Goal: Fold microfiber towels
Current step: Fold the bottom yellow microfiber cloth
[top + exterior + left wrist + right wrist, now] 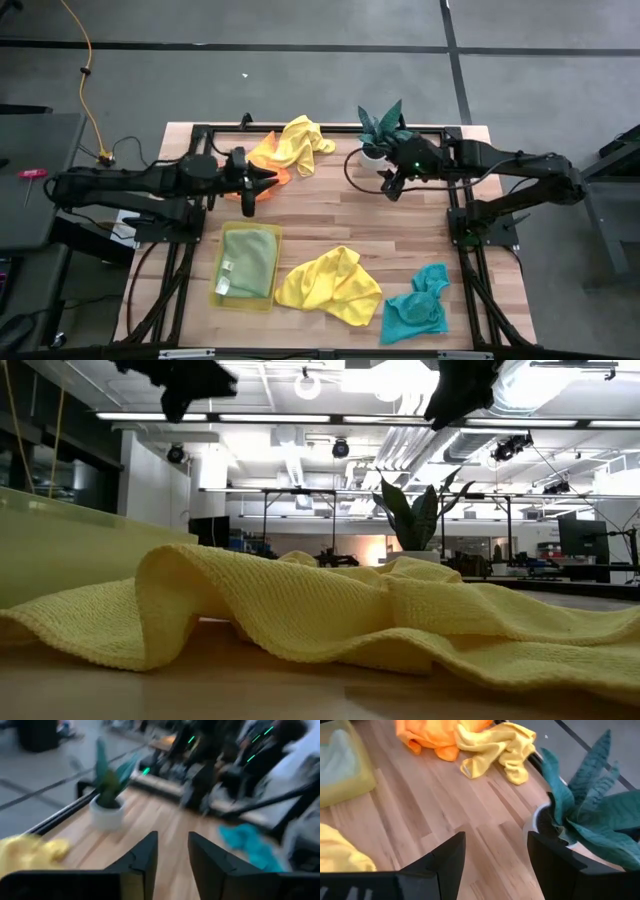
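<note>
The olive-green towel (250, 260) is already laid in the yellow tray (214, 296) at 7 o'clock on the counter (330, 215). The left tool (250, 186), partly spread and empty, and the right tool (392, 186), half spread, are held above the orange towel (277, 176) and plant (385, 128).

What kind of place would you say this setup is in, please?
Probably a robotics lab or workshop hall: a wooden table on a black frame over a bare concrete floor, an open ceiling with strip lights, and other workbenches behind.
</note>
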`<state>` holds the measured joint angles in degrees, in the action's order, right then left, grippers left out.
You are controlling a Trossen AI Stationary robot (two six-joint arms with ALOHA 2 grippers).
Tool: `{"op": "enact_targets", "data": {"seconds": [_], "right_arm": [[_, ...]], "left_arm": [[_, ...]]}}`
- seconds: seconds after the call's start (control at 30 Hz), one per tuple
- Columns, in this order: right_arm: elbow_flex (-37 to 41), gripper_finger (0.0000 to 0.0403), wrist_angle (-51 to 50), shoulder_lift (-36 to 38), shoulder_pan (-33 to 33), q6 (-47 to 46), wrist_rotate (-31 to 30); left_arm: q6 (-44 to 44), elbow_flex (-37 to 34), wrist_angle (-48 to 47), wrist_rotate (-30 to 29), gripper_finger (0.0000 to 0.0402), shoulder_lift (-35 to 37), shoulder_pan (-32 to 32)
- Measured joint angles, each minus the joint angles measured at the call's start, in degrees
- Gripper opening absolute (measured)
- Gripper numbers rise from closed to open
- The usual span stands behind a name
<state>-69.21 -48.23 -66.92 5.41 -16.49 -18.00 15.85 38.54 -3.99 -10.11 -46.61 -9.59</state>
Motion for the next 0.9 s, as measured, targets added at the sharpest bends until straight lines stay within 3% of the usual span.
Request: {"op": "enact_targets", "data": {"seconds": [0.2, 0.3, 0.47, 0.9], "right_arm": [[17.2, 0.0206, 33.2, 6.8, -4.6, -3.1, 5.3], [23.0, 0.0206, 41.6, 9.3, -5.8, -6.7, 5.6], [25.1, 0.0206, 43.0, 11.4, -7.1, -8.7, 5.6], [24.1, 0.0206, 42.5, 11.5, -7.1, -1.4, 5.6]], "left_arm": [[0.5, -0.1, 8.5, 2.3, 0.0128, 0.3, 0.0], [-0.4, -0.1, 9.1, 2.2, 0.0134, 0.3, 0.0], [-1.4, -0.1, 9.0, 2.7, 0.0134, 0.2, 0.0], [-3.8, -0.1, 8.0, 2.9, 0.0133, 0.1, 0.0]]}}
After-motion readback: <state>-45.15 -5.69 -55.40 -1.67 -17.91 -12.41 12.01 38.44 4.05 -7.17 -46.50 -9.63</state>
